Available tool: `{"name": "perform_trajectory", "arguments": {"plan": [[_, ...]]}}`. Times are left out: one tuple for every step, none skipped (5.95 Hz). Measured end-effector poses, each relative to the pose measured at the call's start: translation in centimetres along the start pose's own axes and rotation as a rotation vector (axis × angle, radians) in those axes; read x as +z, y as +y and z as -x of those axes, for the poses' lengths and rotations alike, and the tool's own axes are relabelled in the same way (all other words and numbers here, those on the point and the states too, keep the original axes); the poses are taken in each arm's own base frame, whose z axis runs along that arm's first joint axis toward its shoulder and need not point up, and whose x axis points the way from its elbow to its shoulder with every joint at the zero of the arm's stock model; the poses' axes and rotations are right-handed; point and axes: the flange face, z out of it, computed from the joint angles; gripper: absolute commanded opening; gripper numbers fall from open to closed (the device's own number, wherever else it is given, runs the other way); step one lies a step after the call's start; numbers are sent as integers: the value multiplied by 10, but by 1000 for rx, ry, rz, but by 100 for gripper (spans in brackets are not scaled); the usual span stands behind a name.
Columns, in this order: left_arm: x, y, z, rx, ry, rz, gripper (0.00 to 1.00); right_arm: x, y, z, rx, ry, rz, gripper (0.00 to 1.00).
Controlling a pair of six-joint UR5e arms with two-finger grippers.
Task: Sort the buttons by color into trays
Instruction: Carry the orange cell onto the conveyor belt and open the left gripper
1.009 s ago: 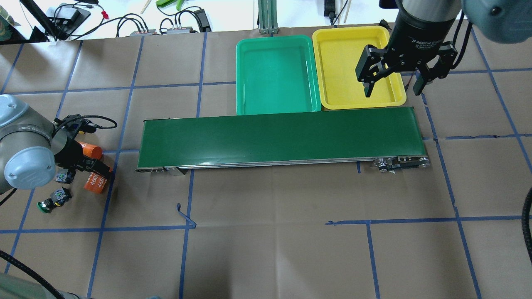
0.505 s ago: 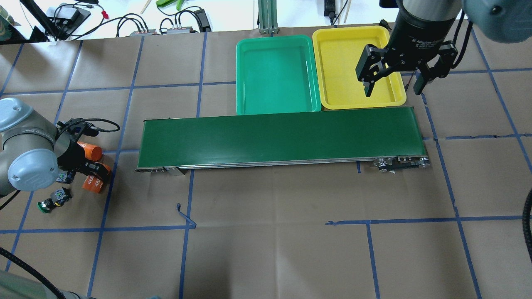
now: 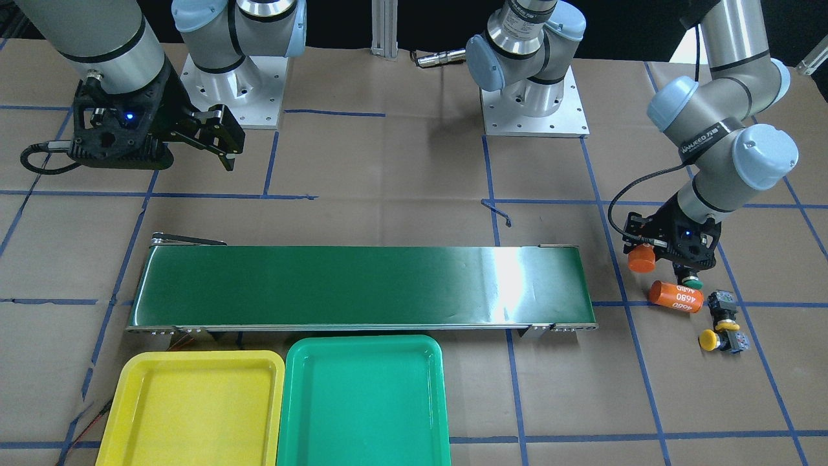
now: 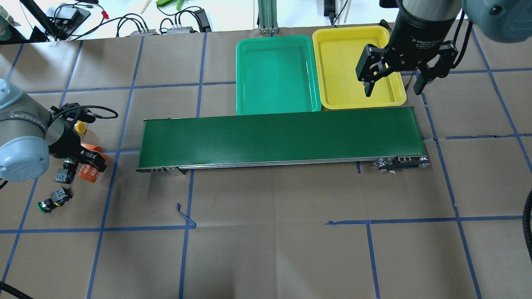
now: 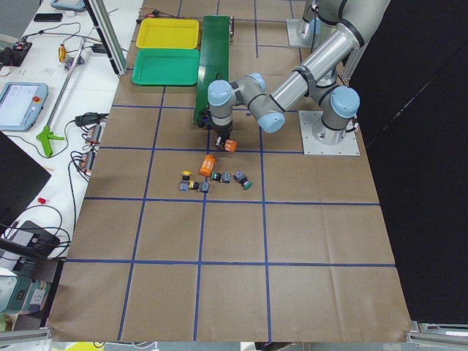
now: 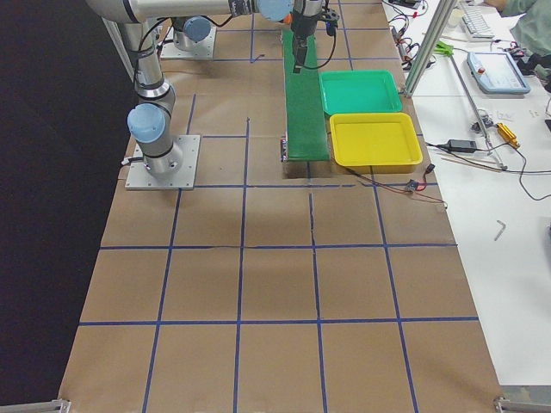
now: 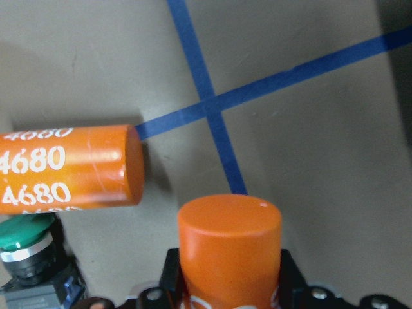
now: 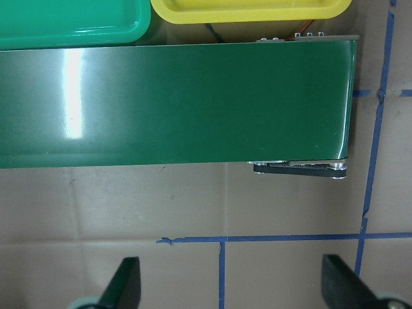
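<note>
The left gripper (image 4: 92, 161) is low over the desk (image 4: 291, 232), off the left end of the dark green belt (image 4: 282, 137). In the left wrist view its fingers are drawn in on either side of an upright orange can (image 7: 230, 244), pinching it. A second orange can (image 3: 676, 296), marked 4680, lies on its side just beside the gripper.

The buttons are loose on the desk around that spot, well apart from both trays. One green-capped button (image 3: 693, 283) sits right against the lying can, partly under the gripper. A yellow-capped button (image 3: 711, 340) lies on its side a little beyond the can, on the side away from the robot, with another button (image 3: 721, 304) just beside it; that one's cap colour cannot be told. A further green button (image 4: 50, 203) lies on its side nearer the robot, apart from the rest.

The green tray (image 4: 274, 74) and the yellow tray (image 4: 341, 62) sit side by side, touching, against the far edge of the belt toward its right end.

The right gripper (image 4: 392, 92) hangs in the air above the right end of the belt, its fingers spread wide and holding nothing.
</note>
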Motion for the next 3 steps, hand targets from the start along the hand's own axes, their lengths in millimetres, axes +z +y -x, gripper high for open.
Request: {"name": "perform_trajectory", "arguments": {"plan": [[-27, -26, -32, 84, -6, 0, 0, 0, 0, 0, -1, 1, 0, 100], [-45, -50, -67, 182, -11, 2, 0, 0, 0, 0, -2, 4, 0, 100], [-53, -66, -95, 277, -6, 8, 0, 0, 0, -1, -2, 5, 0, 100]]}}
